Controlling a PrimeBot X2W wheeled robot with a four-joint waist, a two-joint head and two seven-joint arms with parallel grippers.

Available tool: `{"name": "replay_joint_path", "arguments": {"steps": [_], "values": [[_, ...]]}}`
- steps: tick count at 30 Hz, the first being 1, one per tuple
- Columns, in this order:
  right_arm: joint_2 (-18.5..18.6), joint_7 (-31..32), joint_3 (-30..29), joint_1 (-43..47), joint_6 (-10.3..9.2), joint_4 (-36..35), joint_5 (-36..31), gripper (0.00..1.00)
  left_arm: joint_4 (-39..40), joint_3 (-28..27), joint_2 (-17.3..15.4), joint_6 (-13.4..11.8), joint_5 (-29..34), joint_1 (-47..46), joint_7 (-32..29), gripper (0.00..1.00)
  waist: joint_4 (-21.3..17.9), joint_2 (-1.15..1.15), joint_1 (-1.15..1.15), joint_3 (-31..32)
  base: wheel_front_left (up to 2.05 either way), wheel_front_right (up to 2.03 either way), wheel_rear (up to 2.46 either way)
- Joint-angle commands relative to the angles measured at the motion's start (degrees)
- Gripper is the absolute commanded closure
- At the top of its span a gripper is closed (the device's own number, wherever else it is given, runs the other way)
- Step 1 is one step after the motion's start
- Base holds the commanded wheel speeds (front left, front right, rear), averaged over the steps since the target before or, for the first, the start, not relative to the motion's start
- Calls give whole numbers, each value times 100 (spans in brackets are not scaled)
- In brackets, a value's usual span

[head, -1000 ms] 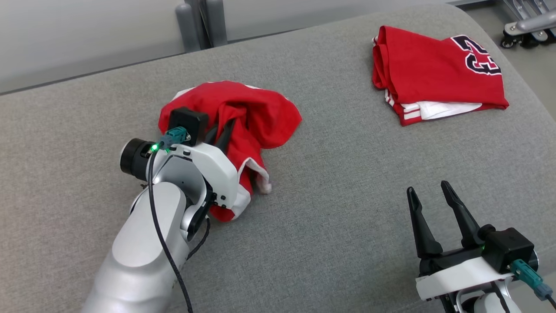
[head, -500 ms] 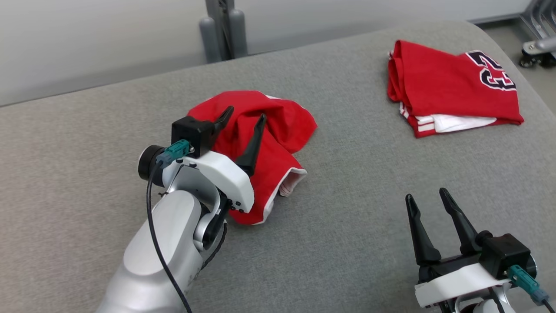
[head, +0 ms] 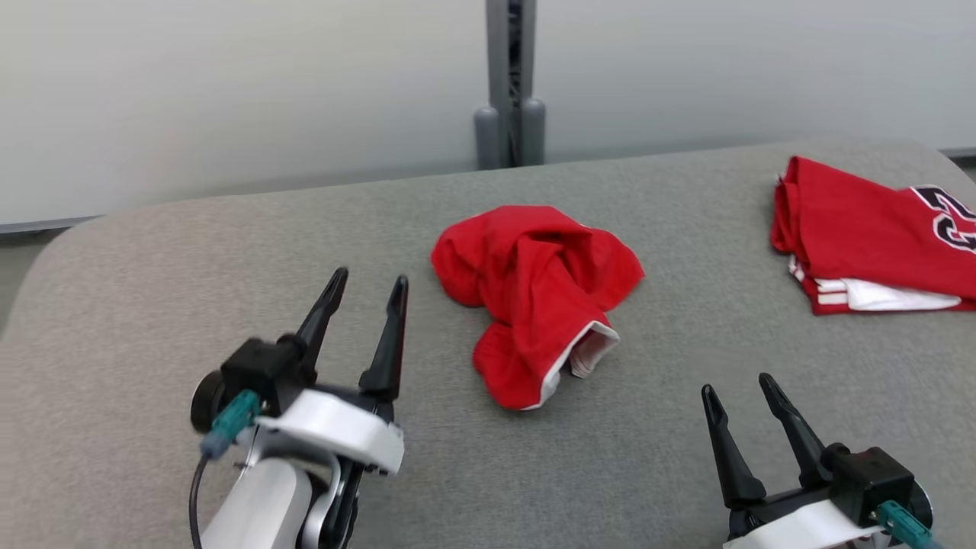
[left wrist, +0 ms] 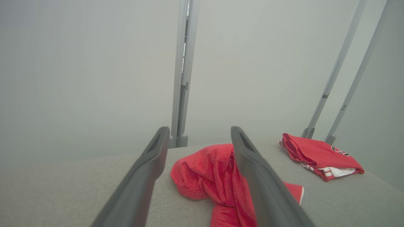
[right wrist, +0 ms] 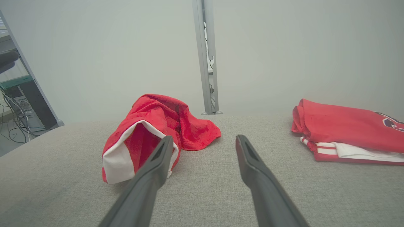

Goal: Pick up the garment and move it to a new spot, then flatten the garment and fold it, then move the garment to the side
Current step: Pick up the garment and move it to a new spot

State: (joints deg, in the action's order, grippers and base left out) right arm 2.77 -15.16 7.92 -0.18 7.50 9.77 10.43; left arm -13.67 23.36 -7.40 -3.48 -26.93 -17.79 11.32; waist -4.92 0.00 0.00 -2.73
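Observation:
A crumpled red garment (head: 537, 293) with white trim lies in a heap at the middle of the grey padded table (head: 152, 290). It also shows in the left wrist view as the red garment (left wrist: 205, 171) and in the right wrist view as the red garment (right wrist: 154, 126). My left gripper (head: 368, 280) stands open to the left of the heap, apart from it, with nothing between its fingers. My right gripper (head: 738, 387) is open too, near the front right, holding nothing.
A folded red jersey (head: 869, 236) with a dark number lies at the table's far right; it is also the folded jersey (right wrist: 347, 132). A grey post (head: 511, 84) stands behind the table against a pale wall. Shelving with cables (right wrist: 19, 104) stands off the left side.
My left gripper opened, let go of the garment and drew back to the left. The garment now lies loose on the table. The head camera has turned, shifting the whole picture.

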Motion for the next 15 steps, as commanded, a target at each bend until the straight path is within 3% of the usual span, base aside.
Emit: {"name": "replay_joint_path", "arguments": {"steps": [1, 10, 15], "values": [[28, 1, -14, 84, -2, -13, -32, 0, 121, -3, -85, -87, 104, 197, 92, 0, 258, 0, 0, 202, 0, 0, 0], [30, 1, -75, 239, -2, -50, -7, 0, 722, -215, -275, -556, 564, 1249, 375, 0, 643, 0, 0, 456, 0, 0, 0], [28, 0, -128, 338, -2, -47, 33, 0, 1034, -464, -182, -678, 690, 1794, 386, 0, 727, 0, 0, 588, 0, 0, 0]]}}
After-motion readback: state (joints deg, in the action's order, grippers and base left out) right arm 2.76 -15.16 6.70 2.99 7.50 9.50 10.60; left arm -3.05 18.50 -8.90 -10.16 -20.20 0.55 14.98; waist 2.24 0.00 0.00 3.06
